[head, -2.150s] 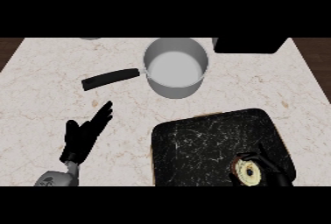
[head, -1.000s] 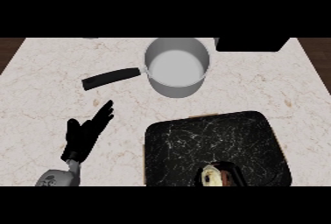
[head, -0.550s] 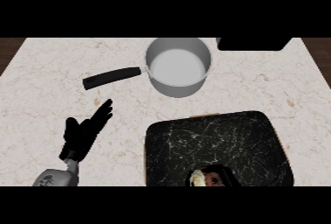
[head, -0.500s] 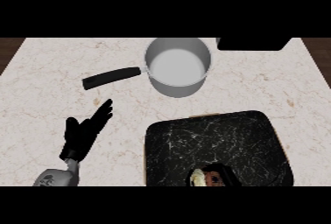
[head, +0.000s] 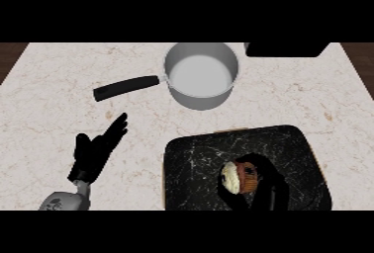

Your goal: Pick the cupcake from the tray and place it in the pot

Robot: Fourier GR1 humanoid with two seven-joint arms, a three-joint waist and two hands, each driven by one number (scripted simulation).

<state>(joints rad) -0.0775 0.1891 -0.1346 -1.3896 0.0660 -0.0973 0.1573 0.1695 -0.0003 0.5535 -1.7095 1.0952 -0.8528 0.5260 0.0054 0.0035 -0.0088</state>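
Observation:
The cupcake (head: 235, 178), with cream frosting and a brown base, lies tilted over the black marbled tray (head: 197, 158) at the lower right. My right hand (head: 267, 179) is curled round it from the right, dark against the tray and hard to make out. The grey pot (head: 201, 74) stands at the far middle of the counter, its black handle (head: 124, 88) pointing left. My left hand (head: 96, 150) rests open on the counter at the lower left, fingers pointing up and away.
A black object (head: 285, 48) sits at the counter's far right edge, just right of the pot. Pale marble counter (head: 66, 108) stretches between the left hand, the pot and the tray.
The right hand with the cupcake has moved from the tray's near edge up toward its middle. The left hand and the pot have stayed still.

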